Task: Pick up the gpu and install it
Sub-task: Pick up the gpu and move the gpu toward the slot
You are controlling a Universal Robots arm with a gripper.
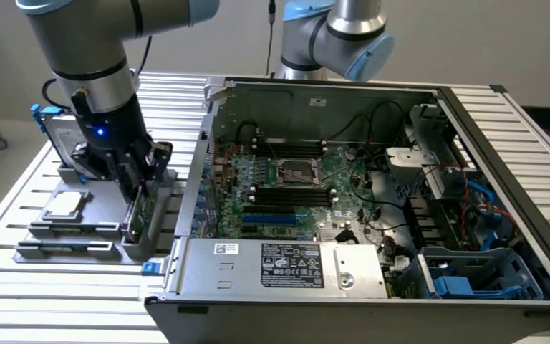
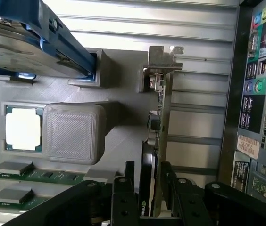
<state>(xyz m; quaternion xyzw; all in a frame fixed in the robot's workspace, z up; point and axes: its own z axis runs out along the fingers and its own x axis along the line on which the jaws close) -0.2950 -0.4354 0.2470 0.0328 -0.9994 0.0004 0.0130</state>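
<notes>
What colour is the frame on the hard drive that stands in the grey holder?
Blue; the hard drive frame shows best in the wrist view.

The gpu [image 2: 161, 117], a small flat expansion card, stood upright on its long edge in a slot of the grey moulded holder [image 2: 123, 141] on the tabletop [image 1: 65, 294]. Green circuit board on one face, black rounded shroud on the other, silver metal bracket capping one end. It sat just beside the open computer case [image 1: 351, 315], not yet installed.

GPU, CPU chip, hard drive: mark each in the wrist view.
gpu [image 2: 157, 125], wrist view, on its board edge.
CPU chip [image 2: 23, 128], wrist view, on its silver top.
hard drive [image 2: 17, 49], wrist view, on its silver casing.
</notes>
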